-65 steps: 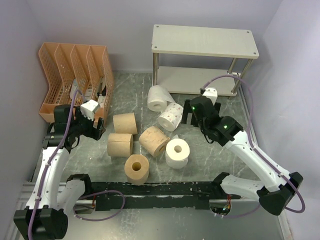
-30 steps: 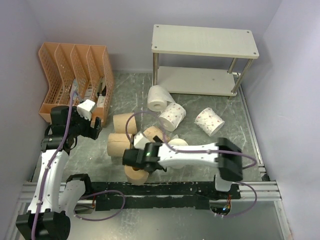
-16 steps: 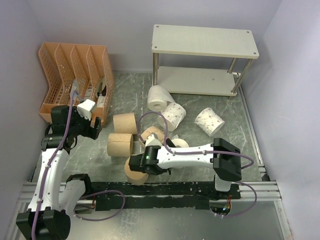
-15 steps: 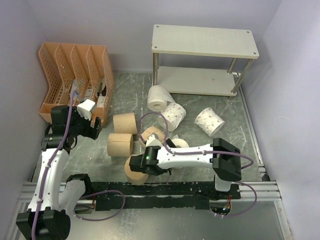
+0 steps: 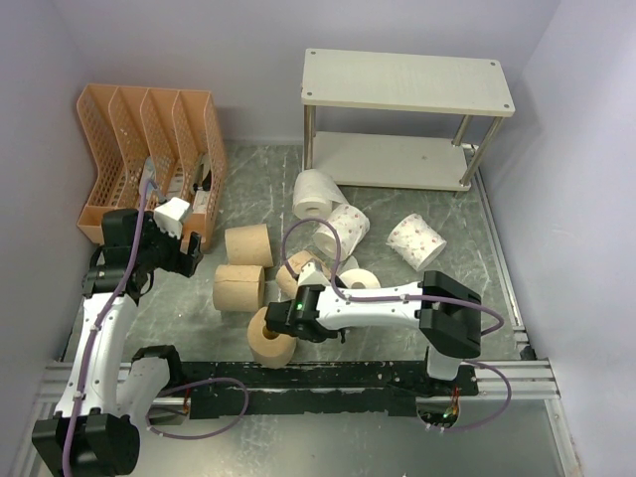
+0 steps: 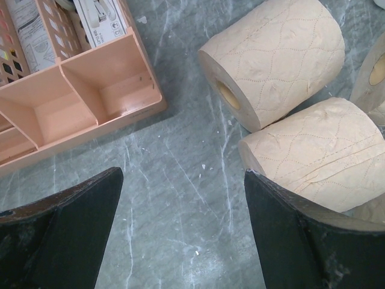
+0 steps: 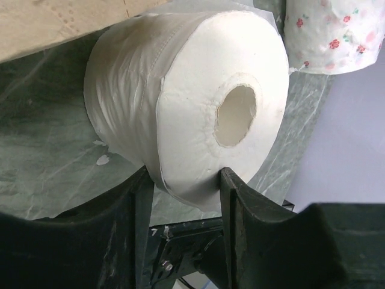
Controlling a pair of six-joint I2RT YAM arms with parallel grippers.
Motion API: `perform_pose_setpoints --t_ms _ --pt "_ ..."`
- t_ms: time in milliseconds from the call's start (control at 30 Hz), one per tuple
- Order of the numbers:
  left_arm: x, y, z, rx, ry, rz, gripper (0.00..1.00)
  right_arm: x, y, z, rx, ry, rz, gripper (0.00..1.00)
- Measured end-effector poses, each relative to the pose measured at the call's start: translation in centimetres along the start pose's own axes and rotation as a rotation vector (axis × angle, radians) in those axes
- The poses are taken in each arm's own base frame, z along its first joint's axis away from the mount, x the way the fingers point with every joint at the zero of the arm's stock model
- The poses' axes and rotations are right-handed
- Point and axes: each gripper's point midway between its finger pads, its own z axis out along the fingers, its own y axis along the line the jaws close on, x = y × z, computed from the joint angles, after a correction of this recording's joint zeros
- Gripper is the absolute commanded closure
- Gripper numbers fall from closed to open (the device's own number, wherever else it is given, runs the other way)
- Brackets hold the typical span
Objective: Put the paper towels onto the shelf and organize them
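Zero paper towels (image 5: 238, 288) are on the shelf (image 5: 407, 81); pick-up is in hand. The right gripper (image 7: 185, 177) is half-open, its fingers astride the white roll (image 7: 168, 102) directly ahead; a firm hold cannot be confirmed. Next move calls for closing, lifting and carrying to the shelf well beyond.

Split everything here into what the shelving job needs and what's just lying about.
Job:
shelf
four white rolls
four tan rolls

Lying about:
orange organizer
its contents
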Motion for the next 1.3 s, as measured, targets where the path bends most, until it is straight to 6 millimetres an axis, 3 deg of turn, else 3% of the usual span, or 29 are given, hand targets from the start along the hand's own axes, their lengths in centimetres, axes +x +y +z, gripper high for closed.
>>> perform_pose_setpoints --t_ms 33,300,467,633,767,800,833,1033,1300 --pt "0.0 0.0 0.0 0.000 0.000 0.000 0.06 0.0 0.0 0.1 0.000 -0.002 -0.004 1.00" --pt "0.2 0.0 0.2 0.003 0.008 -0.003 0.06 -0.4 -0.2 -0.6 -0.012 -0.011 0.014 1.00" --pt "0.5 0.1 0.5 0.007 0.023 -0.010 0.06 -4.0 -1.1 -3.5 -0.059 -0.101 0.116 1.00" --pt "0.9 0.2 0.8 0.006 0.046 -0.019 0.06 -6.4 -4.1 -6.1 -0.113 -0.205 0.257 0.99" --pt "1.0 0.3 0.9 0.004 0.049 -0.017 0.06 -6.1 -4.2 -5.8 -0.126 -0.200 0.252 0.43" --pt "1.0 0.3 0.9 0.004 0.049 -0.017 0.06 -5.8 -3.7 -5.5 -0.133 -0.189 0.234 0.20" --pt "1.0 0.3 0.8 0.004 0.049 -0.017 0.06 -5.3 -3.2 -5.0 -0.138 -0.177 0.214 0.11" --pt "0.9 0.3 0.8 0.003 0.046 -0.014 0.06 -2.8 -0.6 -2.9 -0.187 -0.124 0.125 0.09" --pt "0.9 0.3 0.8 0.002 0.045 -0.008 0.06 -3.7 0.8 -2.4 -0.224 -0.166 0.113 0.15"
